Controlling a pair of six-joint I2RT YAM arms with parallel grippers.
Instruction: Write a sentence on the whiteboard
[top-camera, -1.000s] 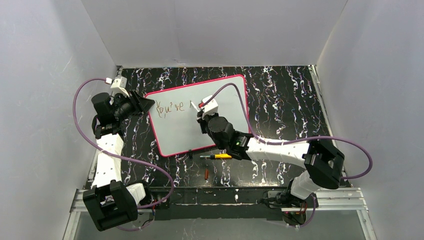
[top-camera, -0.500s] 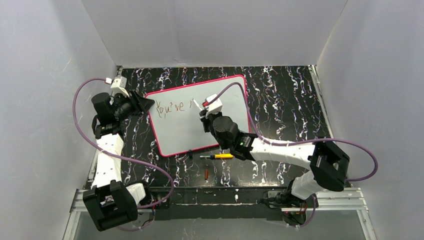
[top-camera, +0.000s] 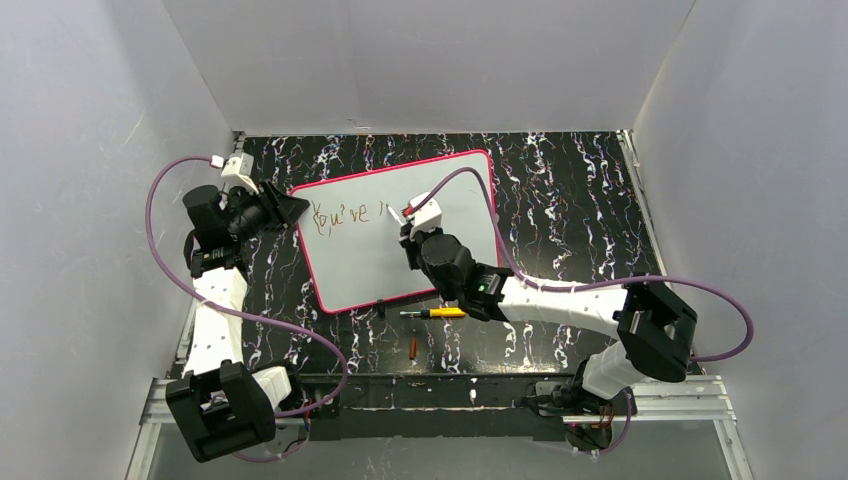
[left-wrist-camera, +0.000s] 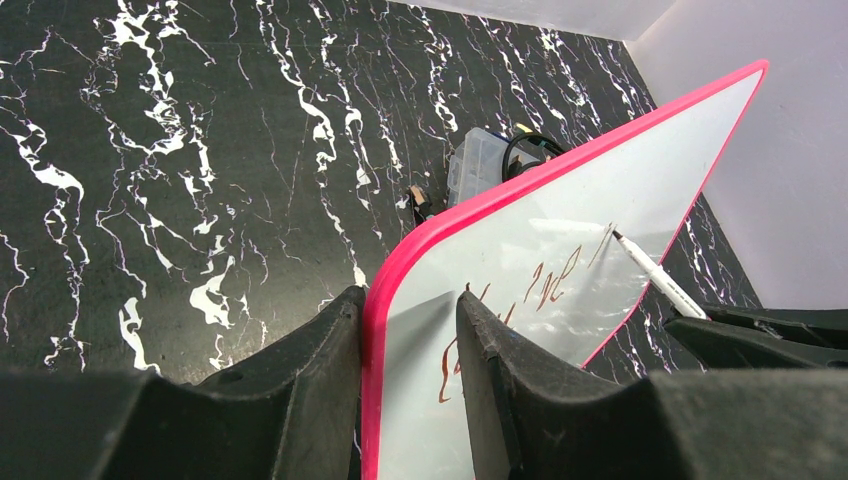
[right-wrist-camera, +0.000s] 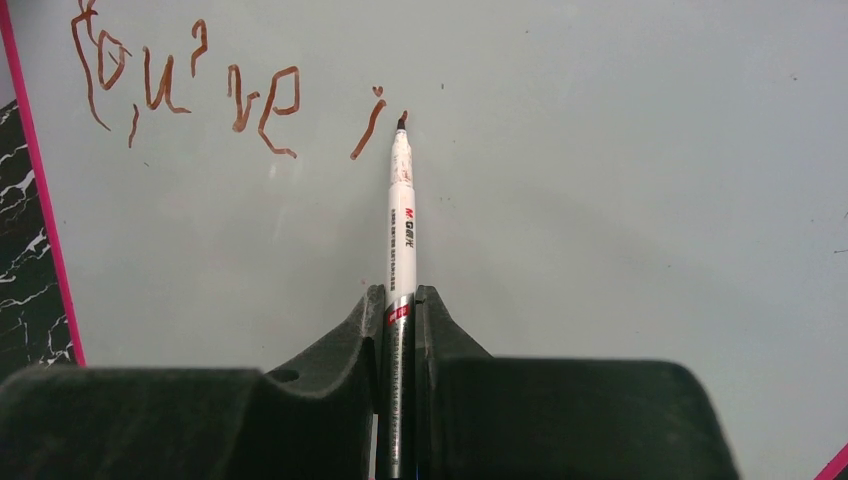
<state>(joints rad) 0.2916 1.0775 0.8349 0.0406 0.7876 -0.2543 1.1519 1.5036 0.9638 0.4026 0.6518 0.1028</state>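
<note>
The whiteboard (top-camera: 370, 262) lies tilted on the black marbled table, with a pink-red rim. The sentence (top-camera: 345, 213) reads "You've" followed by a short stroke, in reddish-brown. My left gripper (top-camera: 290, 208) is shut on the board's left corner; in the left wrist view the gripper (left-wrist-camera: 410, 300) has one finger against the rim and the other on the board's face (left-wrist-camera: 650, 170). My right gripper (top-camera: 408, 222) is shut on a white marker (right-wrist-camera: 402, 220). The marker's tip touches the board (right-wrist-camera: 600, 200) just right of the lettering (right-wrist-camera: 190, 95).
A yellow and black pen (top-camera: 434, 313) and a small red piece (top-camera: 414, 347) lie on the table in front of the board. A black clip (top-camera: 381, 307) sits at the board's near edge. A clear plastic box (left-wrist-camera: 475, 165) sits behind the board. White walls enclose the table.
My right gripper has shifted slightly right along the board with the marker. The left gripper has not moved.
</note>
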